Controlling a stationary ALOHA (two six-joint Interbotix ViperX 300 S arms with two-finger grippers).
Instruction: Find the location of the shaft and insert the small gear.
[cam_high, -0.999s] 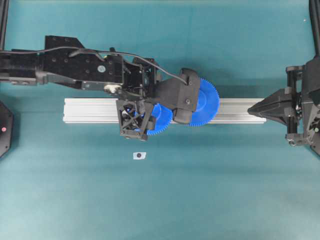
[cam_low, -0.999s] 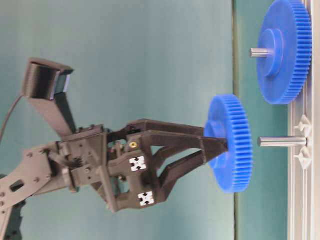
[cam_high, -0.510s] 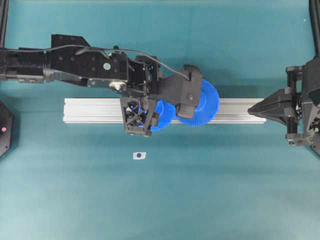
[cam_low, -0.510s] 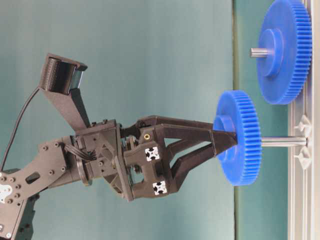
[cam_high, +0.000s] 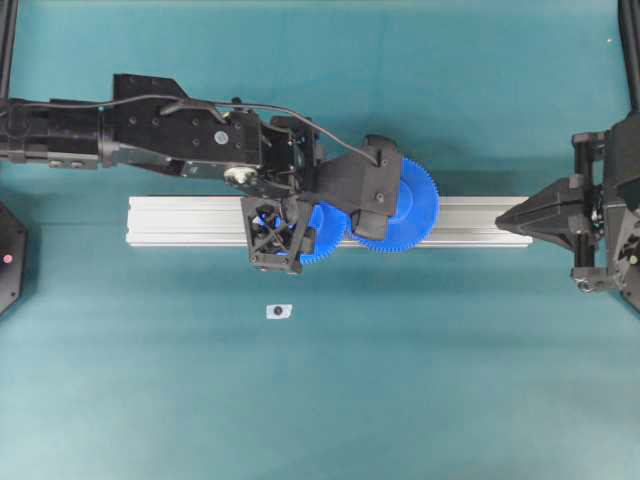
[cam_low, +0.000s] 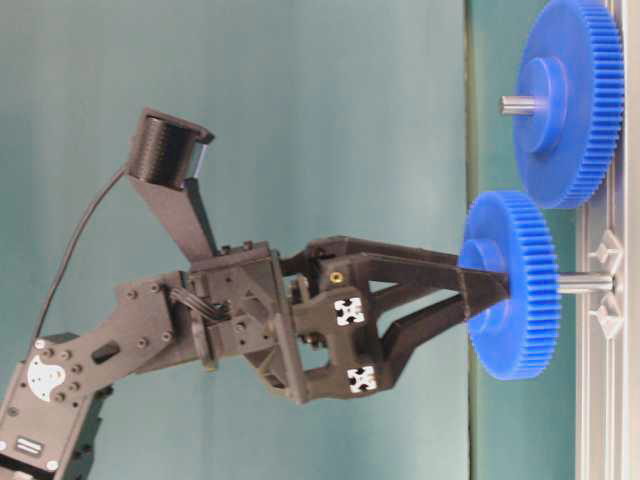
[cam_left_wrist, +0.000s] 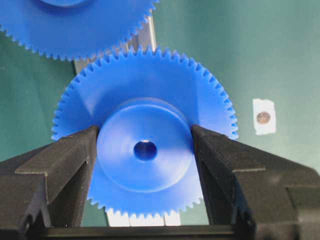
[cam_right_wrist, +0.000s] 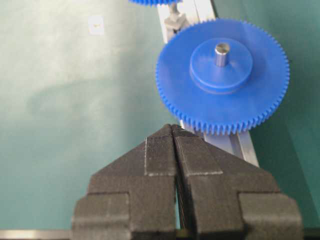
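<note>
The left gripper (cam_low: 478, 300) reaches out from the left side in the overhead view, its black arm stretched level across the upper part of the table, wrist bent so the fingers point down. Its jaws are clamped on the raised round hub of the small blue plastic toothed gear (cam_left_wrist: 145, 150), one black finger on each side. The right gripper (cam_right_wrist: 173, 131) rests at the right edge in the overhead view, fingertips pressed together and holding nothing.

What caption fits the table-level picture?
Left gripper holds the small gear partway onto the shaft.
</note>
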